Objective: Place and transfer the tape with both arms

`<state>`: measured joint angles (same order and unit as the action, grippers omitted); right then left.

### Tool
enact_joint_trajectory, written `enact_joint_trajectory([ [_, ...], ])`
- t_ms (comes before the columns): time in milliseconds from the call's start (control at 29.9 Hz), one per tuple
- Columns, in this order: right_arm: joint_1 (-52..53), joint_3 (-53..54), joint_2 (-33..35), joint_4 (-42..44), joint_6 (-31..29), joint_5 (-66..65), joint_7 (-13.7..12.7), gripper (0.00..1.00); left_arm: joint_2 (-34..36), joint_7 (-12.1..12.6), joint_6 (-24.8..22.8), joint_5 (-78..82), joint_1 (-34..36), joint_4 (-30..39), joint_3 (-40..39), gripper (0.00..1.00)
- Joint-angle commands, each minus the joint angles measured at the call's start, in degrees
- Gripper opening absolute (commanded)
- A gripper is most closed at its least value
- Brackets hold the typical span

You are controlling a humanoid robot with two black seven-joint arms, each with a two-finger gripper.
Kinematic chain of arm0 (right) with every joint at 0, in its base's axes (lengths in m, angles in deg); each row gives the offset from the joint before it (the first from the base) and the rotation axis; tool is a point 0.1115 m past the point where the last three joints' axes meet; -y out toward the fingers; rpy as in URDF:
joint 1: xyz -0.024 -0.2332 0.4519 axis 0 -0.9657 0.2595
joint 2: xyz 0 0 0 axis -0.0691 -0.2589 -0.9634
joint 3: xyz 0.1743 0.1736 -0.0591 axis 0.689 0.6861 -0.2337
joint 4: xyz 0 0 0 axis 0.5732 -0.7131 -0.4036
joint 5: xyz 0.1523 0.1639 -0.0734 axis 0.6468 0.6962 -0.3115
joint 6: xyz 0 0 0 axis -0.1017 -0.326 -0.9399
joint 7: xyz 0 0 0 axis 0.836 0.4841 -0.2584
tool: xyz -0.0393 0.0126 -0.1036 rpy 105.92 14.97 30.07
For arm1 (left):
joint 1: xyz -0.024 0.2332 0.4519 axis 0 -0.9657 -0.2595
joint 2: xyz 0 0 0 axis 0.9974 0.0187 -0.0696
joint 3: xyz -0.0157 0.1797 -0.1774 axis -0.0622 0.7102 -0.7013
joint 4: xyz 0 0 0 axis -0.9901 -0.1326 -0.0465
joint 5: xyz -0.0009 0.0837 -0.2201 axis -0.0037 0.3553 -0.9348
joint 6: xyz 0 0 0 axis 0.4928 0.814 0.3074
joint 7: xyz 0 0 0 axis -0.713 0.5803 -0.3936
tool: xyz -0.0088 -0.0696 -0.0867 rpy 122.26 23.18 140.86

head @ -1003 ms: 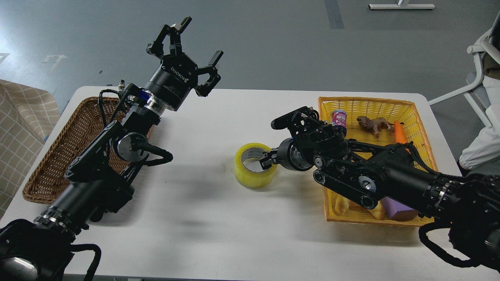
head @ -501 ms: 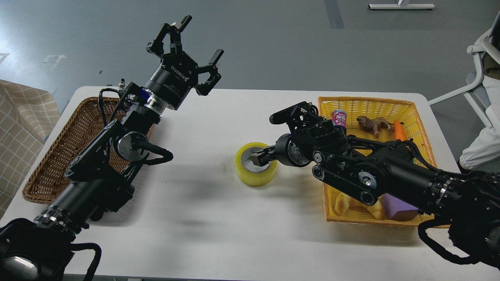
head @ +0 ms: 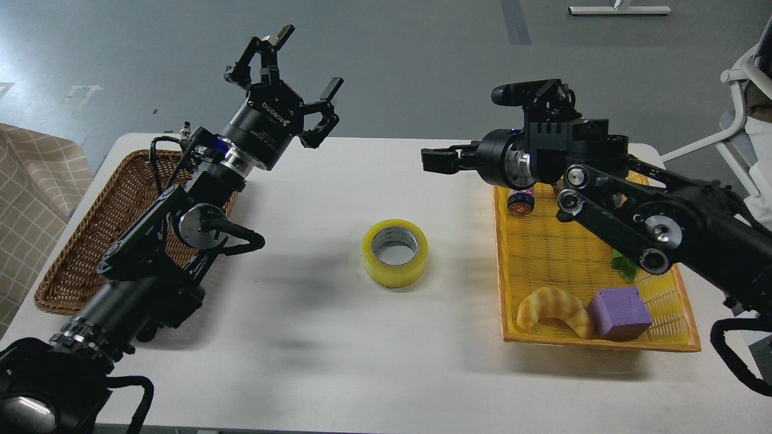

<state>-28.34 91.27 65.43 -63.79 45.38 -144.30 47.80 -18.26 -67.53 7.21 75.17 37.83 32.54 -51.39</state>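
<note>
The tape (head: pixel 395 252), a yellow roll with a grey-white core, lies flat on the white table (head: pixel 313 337) at its middle, and nothing touches it. My right gripper (head: pixel 432 161) is raised above the table, up and to the right of the tape, and points left. Its fingers are seen side-on and close together, and it holds nothing. My left gripper (head: pixel 301 75) is raised over the table's far left edge, well apart from the tape. Its fingers are spread open and it is empty.
A brown wicker basket (head: pixel 72 253) sits at the left under my left arm. A yellow basket (head: pixel 603 253) at the right holds a croissant (head: pixel 552 307), a purple block (head: pixel 621 312) and a can (head: pixel 521 201). A white chair (head: pixel 745 90) stands at the far right.
My right gripper let go of the tape and moved up and to the right, away from it. The tape stays on the table. My left arm has barely moved.
</note>
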Motion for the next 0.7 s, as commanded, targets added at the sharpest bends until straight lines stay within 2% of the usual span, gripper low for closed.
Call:
enact_joint_trajectory([
  [0,-1.10,2.31,6.01,-3.61,0.00,10.00,-0.01,0.99,0.05,-0.09,0.01,0.00,-0.04,0.00,0.00,0.98],
  [234,-5.05,9.95,10.68,-3.70,0.00,18.73,-0.01,0.99,0.22,0.00,0.01,0.00,0.05,0.00,0.09,0.98],
  [501,-14.45,26.99,9.81,-3.79,0.00,19.79,0.34,0.99,0.40,0.00,0.01,0.09,0.14,0.00,0.00,0.98],
  [669,-17.27,33.07,9.02,-3.44,0.00,22.60,0.35,0.99,0.49,-0.09,0.01,0.09,0.05,0.00,0.00,0.98],
])
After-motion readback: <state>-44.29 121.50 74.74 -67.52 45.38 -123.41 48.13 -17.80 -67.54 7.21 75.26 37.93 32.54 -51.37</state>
